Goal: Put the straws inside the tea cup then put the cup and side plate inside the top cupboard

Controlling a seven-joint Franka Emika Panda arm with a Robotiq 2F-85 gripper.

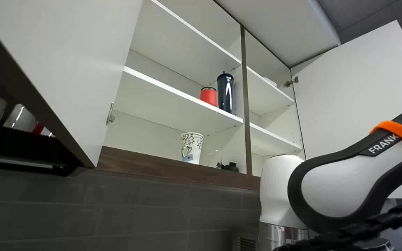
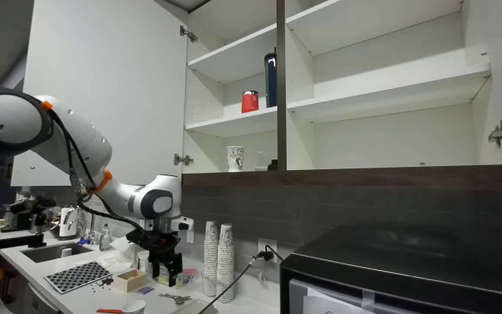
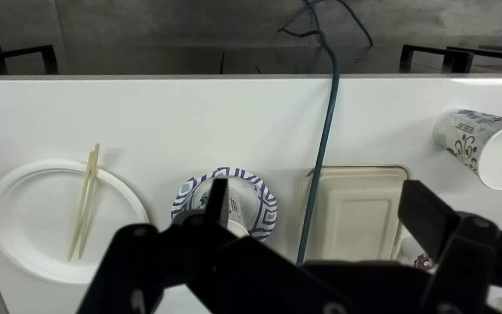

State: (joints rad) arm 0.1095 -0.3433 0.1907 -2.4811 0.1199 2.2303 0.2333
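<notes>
Find in the wrist view the likely tea cup (image 3: 236, 209), white with a dark pattern and small print, on the side plate (image 3: 269, 213), inside a wavy blue-and-white rim. Cannot be sure of the choice, given another patterned cup (image 3: 464, 144) toward the right, with a touch of red at the lip. Cannot tell standing from lying for the first, partly hidden behind the gripper (image 3: 315, 192), nor contact from mere overlap there. See the gripper released, with jaws spread wide above the counter (image 3: 146, 122).

Note near the side plate, on the left, a larger white plate (image 3: 37, 209) and, lying across its inside and over its rim, the straws (image 3: 89, 200), pale and slender. Note on the opposite side a beige tray (image 3: 362, 209), with a dark cord (image 3: 331, 100) running over its left part and on past the counter's edge.

Turn to both exterior views for the top cupboard (image 2: 364, 175), with white doors (image 2: 107, 96) swung wide. Make out on a shelf a red cup (image 2: 249, 101) just beside a tall dark tumbler (image 2: 271, 80), and lower, on the cupboard's bottom, an upright patterned paper cup (image 2: 235, 158).

Trace the arm (image 2: 96, 144) in an exterior view from the left to the gripper, pointed downward. Spot on the counter beyond a wooden box (image 2: 134, 284) and a dark grid tray (image 2: 78, 276); farther right, two tall stacks of paper cups (image 2: 211, 266), then a black appliance (image 2: 381, 257). Glimpse in an exterior view, at far left, white mugs (image 1: 21, 118) with red handles.
</notes>
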